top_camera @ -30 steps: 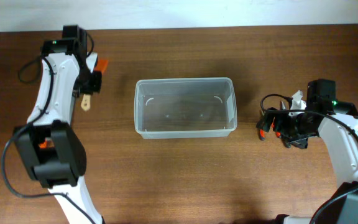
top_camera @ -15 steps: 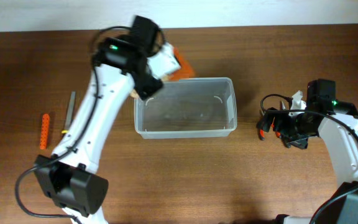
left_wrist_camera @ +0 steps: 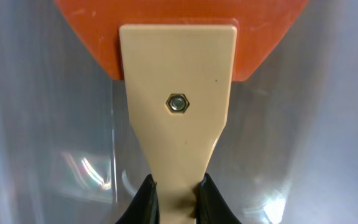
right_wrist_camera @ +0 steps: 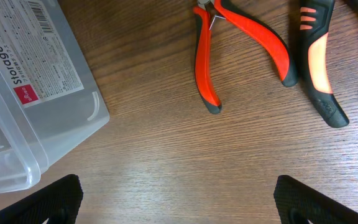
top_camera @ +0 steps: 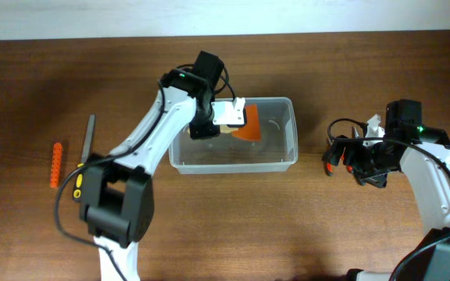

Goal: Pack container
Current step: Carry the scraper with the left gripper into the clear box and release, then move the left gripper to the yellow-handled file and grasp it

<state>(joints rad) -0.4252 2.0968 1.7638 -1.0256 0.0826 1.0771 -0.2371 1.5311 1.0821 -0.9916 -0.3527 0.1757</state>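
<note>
Orange blade and beige handle mark the scraper (left_wrist_camera: pixel 178 106), and the left gripper (left_wrist_camera: pixel 176 194) is clenched on the narrow end of that handle. From overhead the scraper hangs within the outline of the container (top_camera: pixel 294 144), toward its far side and right of middle. The container sits mid-table, between the arms.

The step in hand looks like setting the scraper in. To do it well, lower until the blade is close to the floor before letting go, so it neither bounces nor knocks the thin wall. Lay it flat along a long side to leave room for other tools. How high it hangs above the floor I cannot tell.

The right gripper (right_wrist_camera: pixel 178 205) is spread wide and grasps nothing, over bare wood near the pliers (right_wrist_camera: pixel 211 59) and the container's corner. It is best kept out until the left arm lifts away.
</note>
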